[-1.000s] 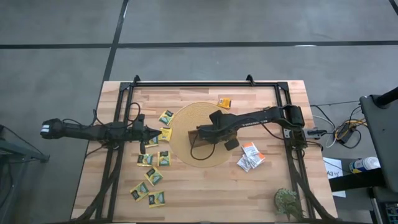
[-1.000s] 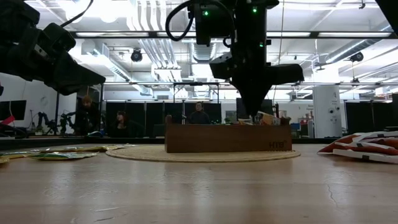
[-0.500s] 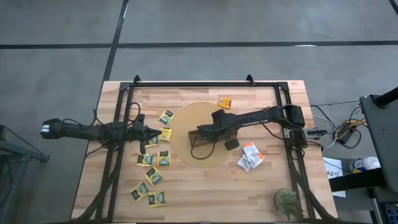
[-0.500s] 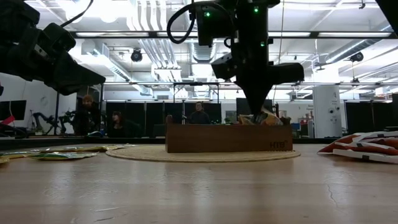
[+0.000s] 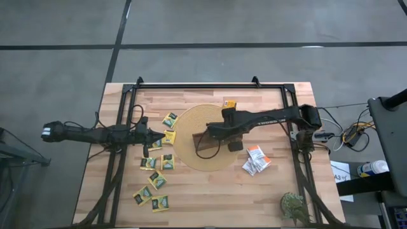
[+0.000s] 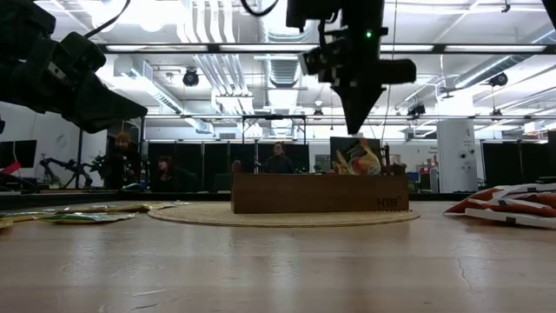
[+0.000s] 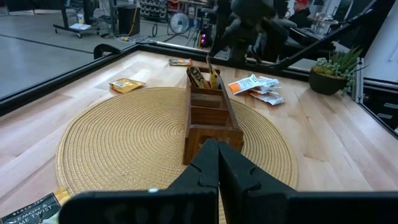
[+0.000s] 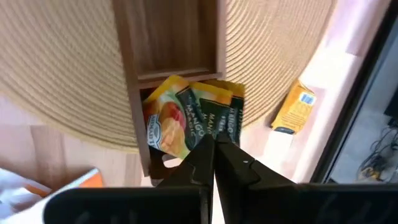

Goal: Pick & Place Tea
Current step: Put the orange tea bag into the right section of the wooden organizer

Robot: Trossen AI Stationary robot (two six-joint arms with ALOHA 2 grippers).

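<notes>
The tea is many small flat packets. Some orange and yellow ones [image 8: 186, 115] stand in the right end compartment of the brown wooden tray [image 7: 208, 115] and rise above its rim [image 6: 356, 156]. My right gripper [image 8: 214, 146] hangs shut just above them [image 6: 356, 129], pointing steeply down, with nothing in it. Yellow-green packets [image 5: 156, 180] lie flat on the table's left part, white-and-orange ones [image 5: 256, 159] right of the tray, and one orange packet [image 5: 229, 105] near the far rail. My left gripper [image 7: 217, 162] waits shut and empty above the table, left of the mat [image 5: 159, 135].
The tray stands on a round woven mat [image 5: 191, 121] in the middle of the table. Black frame rails [image 5: 210, 86] run along the far edge and both sides. A small potted plant [image 5: 294, 205] sits at the near right corner. People are in the room beyond.
My right gripper has risen out of the tray's right end compartment and rolled somewhat about its own axis. The packets have stayed in that compartment and now show above the rim, below the fingertips.
</notes>
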